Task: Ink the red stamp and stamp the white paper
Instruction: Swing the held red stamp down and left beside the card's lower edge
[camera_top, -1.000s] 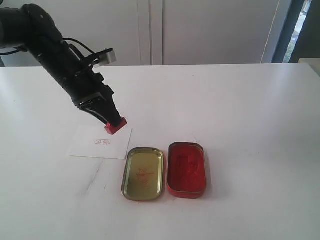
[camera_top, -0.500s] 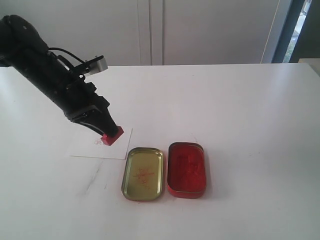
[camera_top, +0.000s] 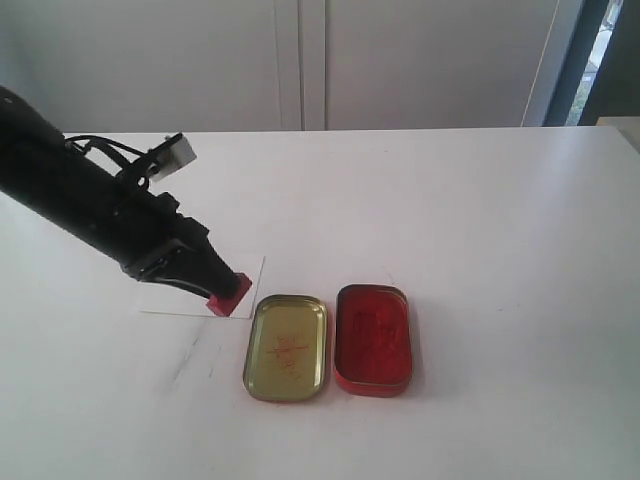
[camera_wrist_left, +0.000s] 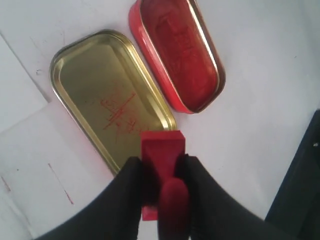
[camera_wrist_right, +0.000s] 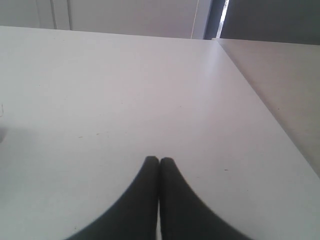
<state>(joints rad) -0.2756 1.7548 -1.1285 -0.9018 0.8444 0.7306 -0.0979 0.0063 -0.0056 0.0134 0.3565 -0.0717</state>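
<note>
My left gripper is shut on the red stamp, whose square block base is held in the air near the near right corner of the white paper. In the left wrist view the red stamp sits between the black fingers, its round handle toward the camera, beside the gold tin lid. Most of the paper is hidden under the arm, and any imprint is covered. My right gripper is shut with nothing in it, above bare table; it does not show in the exterior view.
The gold oval tin lid lies just right of the paper, with red marks inside. The red ink-pad tin lies next to it on the right. The table's far right edge shows in the right wrist view.
The left arm has moved toward the near side at about the same height, carrying the stamp through the air toward the paper's near right corner. The imprint seen earlier is now covered by the arm.
</note>
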